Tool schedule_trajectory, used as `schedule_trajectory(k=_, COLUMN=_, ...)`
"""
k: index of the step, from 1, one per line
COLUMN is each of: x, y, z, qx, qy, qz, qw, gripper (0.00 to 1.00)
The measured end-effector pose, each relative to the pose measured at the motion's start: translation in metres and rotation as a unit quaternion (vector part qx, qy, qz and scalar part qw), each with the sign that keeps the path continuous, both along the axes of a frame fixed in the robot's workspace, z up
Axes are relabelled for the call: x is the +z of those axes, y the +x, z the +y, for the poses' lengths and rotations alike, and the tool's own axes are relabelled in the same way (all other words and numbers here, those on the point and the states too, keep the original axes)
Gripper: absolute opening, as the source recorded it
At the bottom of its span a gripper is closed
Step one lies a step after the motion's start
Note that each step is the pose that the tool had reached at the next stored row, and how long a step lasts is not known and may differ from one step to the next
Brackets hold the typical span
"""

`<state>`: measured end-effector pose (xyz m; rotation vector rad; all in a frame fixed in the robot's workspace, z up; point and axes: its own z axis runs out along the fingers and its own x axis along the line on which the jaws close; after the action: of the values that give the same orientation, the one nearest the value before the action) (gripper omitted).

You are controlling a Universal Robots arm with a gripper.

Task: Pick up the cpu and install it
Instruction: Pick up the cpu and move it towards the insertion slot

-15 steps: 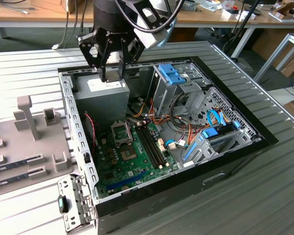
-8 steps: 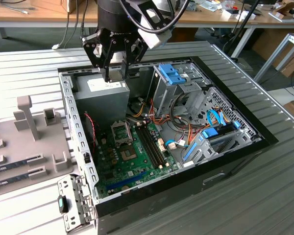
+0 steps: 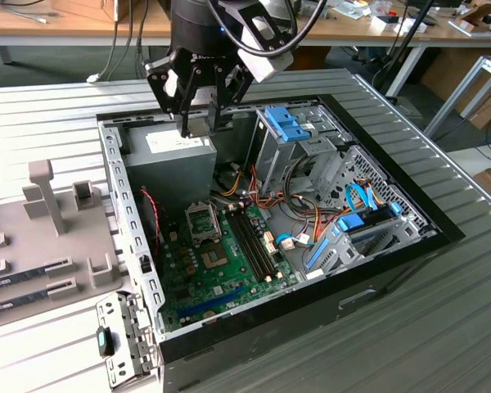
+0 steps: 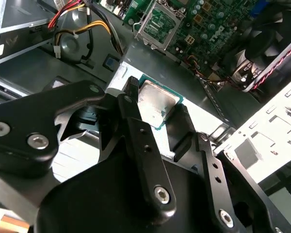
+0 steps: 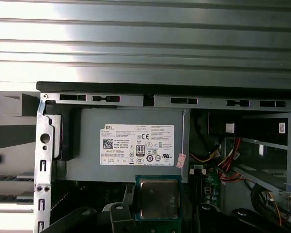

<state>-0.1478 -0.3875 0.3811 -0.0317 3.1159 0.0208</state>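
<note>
In both wrist views the cpu (image 4: 157, 103) (image 5: 158, 198), a small square chip with a silvery top and a thin green rim, sits between the two black fingers. My gripper (image 4: 156, 99) (image 5: 157, 206) (image 3: 199, 124) is shut on it. In the exterior view the gripper hangs over the grey power supply box (image 3: 168, 160) (image 5: 131, 145) at the back of the open computer case. The metal-framed socket (image 3: 203, 221) (image 4: 160, 24) lies on the green motherboard (image 3: 221, 270), in front of the power supply and apart from the gripper, with its bracket raised.
Drive cages with blue parts (image 3: 290, 123) and coloured cables (image 3: 299, 205) take up the case on the exterior view's right. Memory slots (image 3: 250, 237) run beside the socket. A grey fixture tray (image 3: 41, 229) lies to the exterior view's left of the case wall (image 3: 119, 205).
</note>
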Motion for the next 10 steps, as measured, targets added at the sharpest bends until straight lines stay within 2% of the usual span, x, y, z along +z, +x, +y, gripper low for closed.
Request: schedule_trajectory(k=10, x=-0.002, y=0.012, z=0.0, qx=0.0, qy=-0.0002, qz=0.0, qw=1.0, gripper=0.47)
